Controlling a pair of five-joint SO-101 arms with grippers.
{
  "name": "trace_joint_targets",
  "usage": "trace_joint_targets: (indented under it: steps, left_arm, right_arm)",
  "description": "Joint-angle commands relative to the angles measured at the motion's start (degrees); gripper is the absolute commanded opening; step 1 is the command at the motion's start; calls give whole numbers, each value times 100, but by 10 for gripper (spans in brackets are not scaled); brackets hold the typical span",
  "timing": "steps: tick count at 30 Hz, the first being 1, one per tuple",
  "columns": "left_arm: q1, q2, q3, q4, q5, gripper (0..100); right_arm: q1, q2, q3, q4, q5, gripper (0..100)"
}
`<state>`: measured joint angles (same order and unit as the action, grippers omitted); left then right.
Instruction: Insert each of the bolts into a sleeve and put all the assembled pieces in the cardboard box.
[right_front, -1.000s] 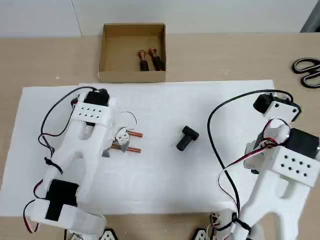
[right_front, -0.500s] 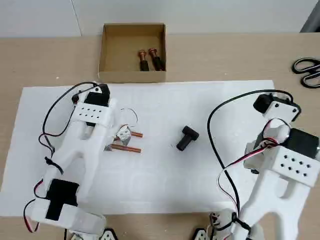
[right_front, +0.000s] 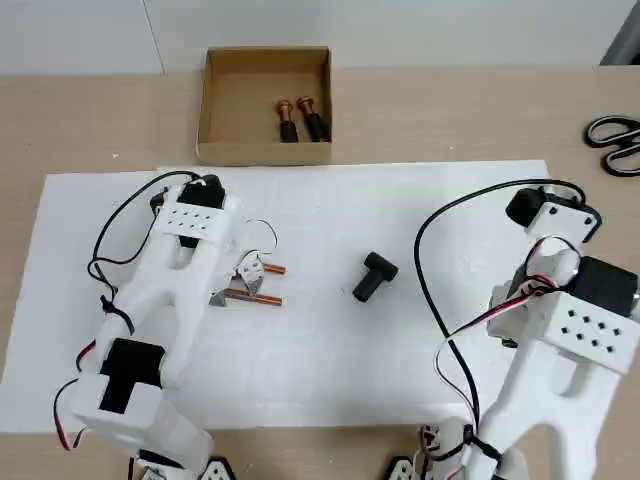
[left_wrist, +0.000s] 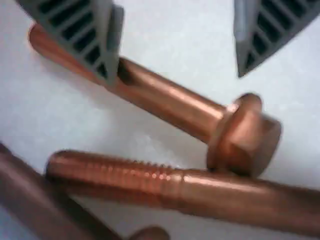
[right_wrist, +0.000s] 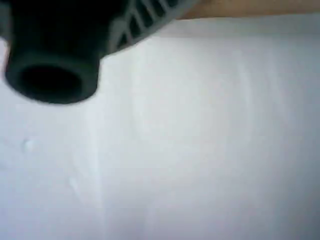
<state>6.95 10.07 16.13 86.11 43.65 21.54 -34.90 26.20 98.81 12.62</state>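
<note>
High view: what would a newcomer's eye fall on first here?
The left gripper stands open over copper bolts on the white sheet. A lone black sleeve lies in the middle of the sheet. The cardboard box beyond the sheet holds two finished pieces.

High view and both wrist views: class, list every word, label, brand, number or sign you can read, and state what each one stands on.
There is no readable text in any view.
The cardboard box, copper bolts, loose black sleeve, held black sleeve, white sheet and scissors all look plain, with no print, numbers or signs visible.
</note>
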Motion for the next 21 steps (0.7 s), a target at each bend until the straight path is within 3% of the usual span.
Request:
trace_joint_targets:
  steps: [1, 14, 21]
  left_arm:
    - [-35, 167, 22, -44, -18, 148]
    - [-176, 220, 57, -563, -18, 148]
    - [-220, 220, 57, -413, -35, 148]
  right_arm:
    - [48, -110, -26, 40, 44, 4]
    - [48, -110, -26, 40, 44, 4]
    - [48, -110, -18, 40, 44, 4]
